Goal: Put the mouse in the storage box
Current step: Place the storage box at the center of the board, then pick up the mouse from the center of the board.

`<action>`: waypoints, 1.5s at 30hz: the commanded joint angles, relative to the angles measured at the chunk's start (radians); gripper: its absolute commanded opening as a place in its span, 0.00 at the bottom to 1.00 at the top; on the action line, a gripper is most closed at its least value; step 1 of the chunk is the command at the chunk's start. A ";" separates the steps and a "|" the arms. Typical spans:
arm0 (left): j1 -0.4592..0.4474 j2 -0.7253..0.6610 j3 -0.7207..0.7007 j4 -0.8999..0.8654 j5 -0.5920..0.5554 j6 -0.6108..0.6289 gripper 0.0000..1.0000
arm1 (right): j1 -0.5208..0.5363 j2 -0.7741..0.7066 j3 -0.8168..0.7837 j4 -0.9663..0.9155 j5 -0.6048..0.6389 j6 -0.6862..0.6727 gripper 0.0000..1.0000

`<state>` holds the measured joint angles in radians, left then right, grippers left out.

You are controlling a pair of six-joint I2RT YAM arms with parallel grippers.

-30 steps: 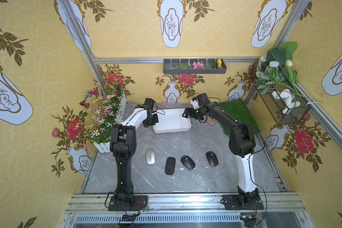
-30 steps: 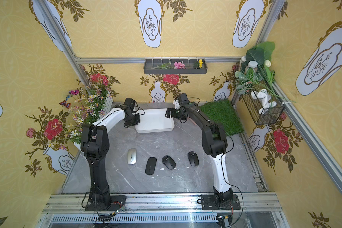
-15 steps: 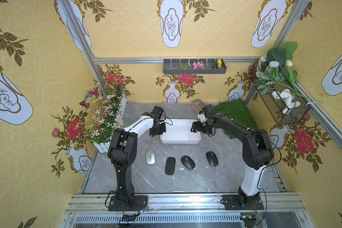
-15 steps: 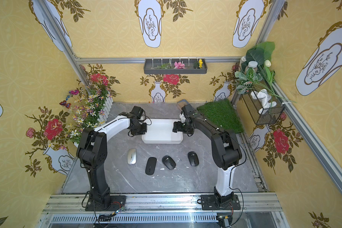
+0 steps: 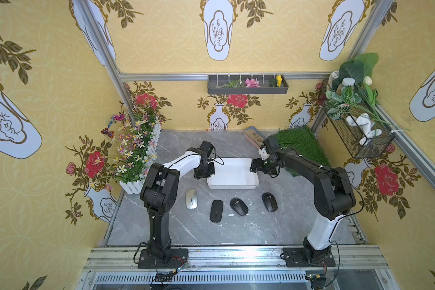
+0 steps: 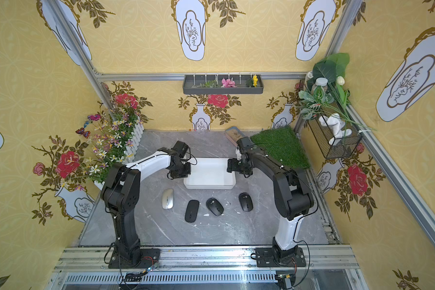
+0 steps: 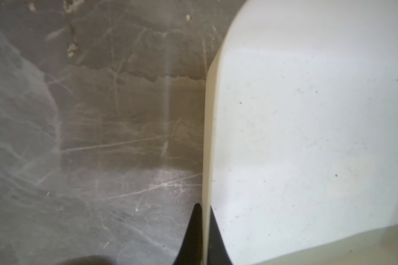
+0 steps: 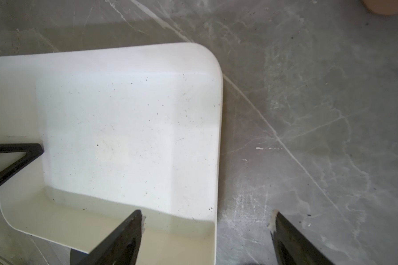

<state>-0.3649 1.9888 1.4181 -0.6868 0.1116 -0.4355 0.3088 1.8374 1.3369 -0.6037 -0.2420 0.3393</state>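
The white storage box (image 5: 232,186) (image 6: 209,186) rests on the grey floor between my two arms, with nothing in it. My left gripper (image 5: 208,174) (image 7: 203,207) is shut on the box's left wall, one finger on each side of it. My right gripper (image 5: 253,167) (image 8: 207,214) is open and straddles the right wall (image 8: 217,160) without touching it. In front of the box lies a row of several mice: a silver mouse (image 5: 191,198) (image 6: 167,198) and three black ones (image 5: 216,211) (image 5: 239,206) (image 5: 269,201). No gripper touches them.
A narrow pink tray of pebbles (image 5: 253,136) and a green grass mat (image 5: 298,148) lie behind my right arm. A flower planter with a white fence (image 5: 138,155) lines the left wall. A wire basket (image 5: 359,135) hangs at the right and a grey trough (image 5: 248,85) at the back.
The storage box has slid from the back of the floor toward the front, close to the row of mice. Both grippers came forward with it at its side walls.
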 commanded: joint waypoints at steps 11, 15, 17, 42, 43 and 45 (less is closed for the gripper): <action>-0.003 0.011 0.021 -0.049 -0.051 -0.006 0.49 | 0.000 -0.006 0.014 -0.003 0.001 -0.031 0.92; -0.005 -0.049 0.118 -0.183 -0.111 -0.017 0.54 | 0.018 -0.038 0.026 -0.032 0.000 -0.057 0.93; -0.005 -0.145 0.127 -0.238 -0.179 -0.052 0.59 | 0.045 -0.098 -0.006 -0.016 0.015 -0.075 0.95; -0.006 -0.495 -0.546 -0.033 -0.157 -0.250 0.98 | 0.215 -0.314 -0.294 0.116 0.152 -0.072 0.97; -0.006 -0.475 -0.543 -0.021 -0.157 -0.239 0.97 | 0.215 -0.311 -0.295 0.122 0.150 -0.069 0.97; -0.006 -0.439 -0.535 0.000 -0.157 -0.225 0.94 | 0.215 -0.311 -0.300 0.135 0.145 -0.064 0.97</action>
<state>-0.3714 1.5154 0.8783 -0.7479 -0.0525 -0.6968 0.5236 1.5234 1.0355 -0.5129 -0.1001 0.2798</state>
